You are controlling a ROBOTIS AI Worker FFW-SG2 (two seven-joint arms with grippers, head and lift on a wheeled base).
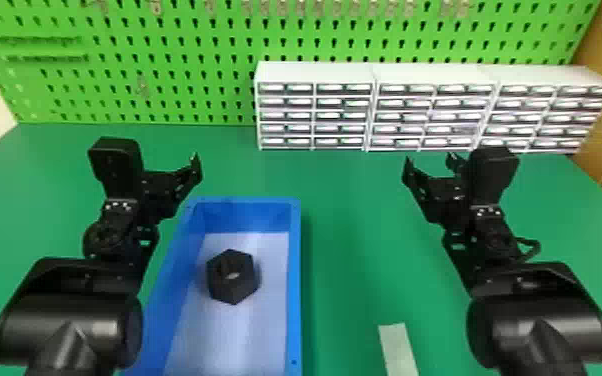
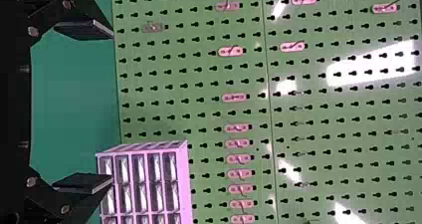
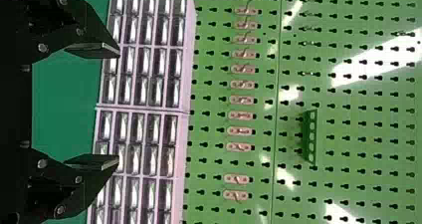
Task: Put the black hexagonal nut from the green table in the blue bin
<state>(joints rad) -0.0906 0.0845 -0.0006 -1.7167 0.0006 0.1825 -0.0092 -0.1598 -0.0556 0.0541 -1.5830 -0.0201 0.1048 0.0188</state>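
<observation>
Black hexagonal nut (image 1: 239, 290) lies in the blue bin (image 1: 294, 285), below and robot-side of the left fingers (image 2: 85, 30); those and the right fingers (image 3: 94, 48) stand wide apart, empty, probably because the placing is done and nothing needs gripping. It rests flat, hole up, a corner towards the bin's far end, with no clear long axis of its own
</observation>
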